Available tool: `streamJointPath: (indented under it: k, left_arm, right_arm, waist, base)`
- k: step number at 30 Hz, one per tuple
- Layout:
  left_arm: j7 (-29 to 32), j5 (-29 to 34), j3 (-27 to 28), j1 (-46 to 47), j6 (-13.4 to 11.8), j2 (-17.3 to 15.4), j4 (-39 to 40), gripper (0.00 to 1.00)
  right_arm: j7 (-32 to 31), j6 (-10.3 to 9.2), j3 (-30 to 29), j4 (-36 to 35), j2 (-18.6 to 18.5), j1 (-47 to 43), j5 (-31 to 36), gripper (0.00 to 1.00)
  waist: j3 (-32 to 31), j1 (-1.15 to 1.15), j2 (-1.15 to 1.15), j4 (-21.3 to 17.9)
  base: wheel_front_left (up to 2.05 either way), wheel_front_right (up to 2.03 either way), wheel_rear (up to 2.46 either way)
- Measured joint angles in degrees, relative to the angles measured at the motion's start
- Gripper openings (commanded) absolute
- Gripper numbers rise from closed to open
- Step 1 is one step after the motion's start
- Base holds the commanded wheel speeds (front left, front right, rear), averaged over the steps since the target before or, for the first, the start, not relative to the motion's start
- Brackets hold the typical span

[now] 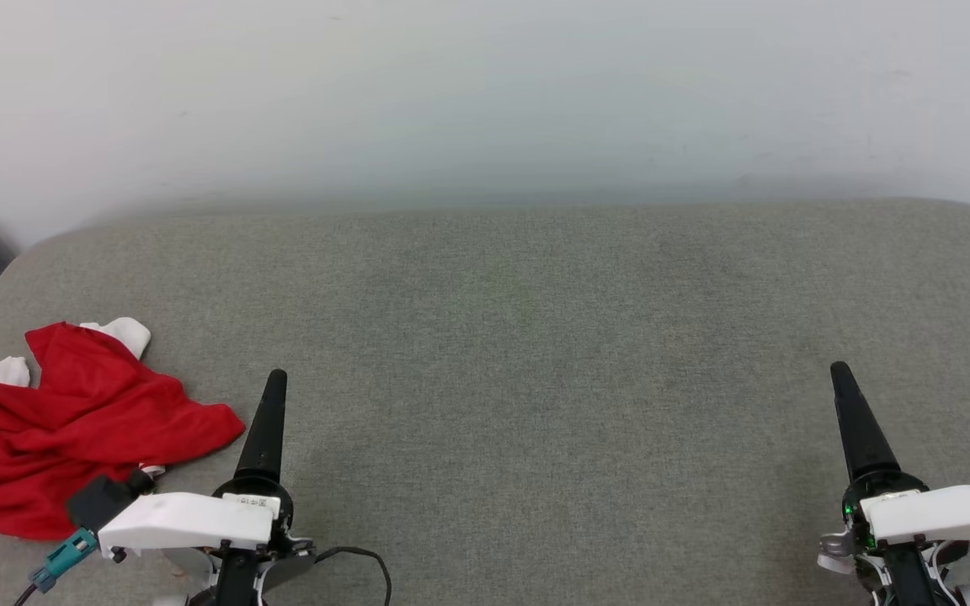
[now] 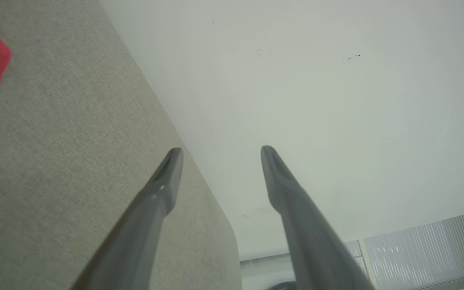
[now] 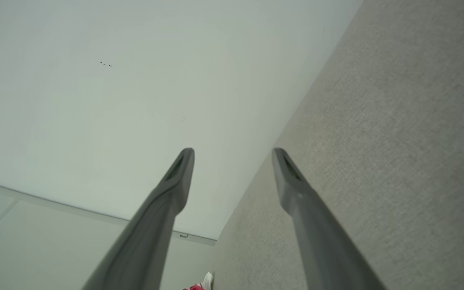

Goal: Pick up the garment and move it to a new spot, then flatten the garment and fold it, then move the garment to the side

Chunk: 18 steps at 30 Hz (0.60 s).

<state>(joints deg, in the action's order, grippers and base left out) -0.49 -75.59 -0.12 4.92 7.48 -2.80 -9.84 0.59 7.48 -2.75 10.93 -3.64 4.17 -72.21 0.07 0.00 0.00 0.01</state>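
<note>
On the coarse grey cushion (image 1: 535,337), the garment (image 1: 72,429) (soft red folds, white sleeves) lies crumpled just left of the left gripper (image 2: 220,155), tapered fingers (image 2: 163,189) spread, empty; right gripper (image 3: 232,155) likewise.

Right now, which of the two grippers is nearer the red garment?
The left gripper: its dark fingers stand just beside the crumpled red garment at the left end of the grey surface. The right gripper is far across, at the opposite end.
</note>
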Motion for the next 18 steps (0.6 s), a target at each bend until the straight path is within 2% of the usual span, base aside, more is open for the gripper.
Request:
streamJointPath:
  k: [3, 4, 8, 9, 18]
  left_arm:
    - [-0.7, 4.3, -0.4, 0.0, 0.0, 0.0, 0.2, 1.0]
    - [-1.3, 9.2, -0.6, 0.0, 0.0, 0.0, 0.9, 1.0]
    - [-2.2, 15.2, -0.8, 0.0, 0.0, 0.0, 1.6, 1.0]
    - [-2.7, 19.7, -1.0, 0.0, 0.0, 0.0, 1.8, 1.0]
    - [-4.3, 31.5, -2.5, 0.0, -0.2, -0.1, 1.7, 1.0]
  right_arm:
    - [0.7, 0.0, 0.4, -0.4, -0.1, 0.0, 5.0, 1.0]
    - [1.3, 0.01, 1.1, -0.6, -0.3, 0.1, 9.9, 1.0]
    - [2.0, 0.01, 1.8, -0.7, -0.4, 0.2, 16.1, 1.0]
    - [2.5, 0.01, 2.2, -0.7, -0.5, 0.2, 20.2, 1.0]
    - [2.4, 0.01, 2.8, -0.4, -0.6, 0.7, 30.7, 1.0]
  waist:
    - [-0.1, 0.0, 0.0, 0.1]
    - [-0.1, 0.0, 0.0, 0.1]
    - [-0.2, 0.0, 0.0, 0.2]
    - [-0.3, 0.0, 0.0, 0.3]
    - [-0.4, 0.0, 0.0, 0.3]
  base:
    - [0.0, 0.0, 0.0]
    - [0.0, 0.0, 0.0]
    - [0.0, 0.0, 0.0]
    - [0.0, 0.0, 0.0]
    - [0.0, 0.0, 0.0]
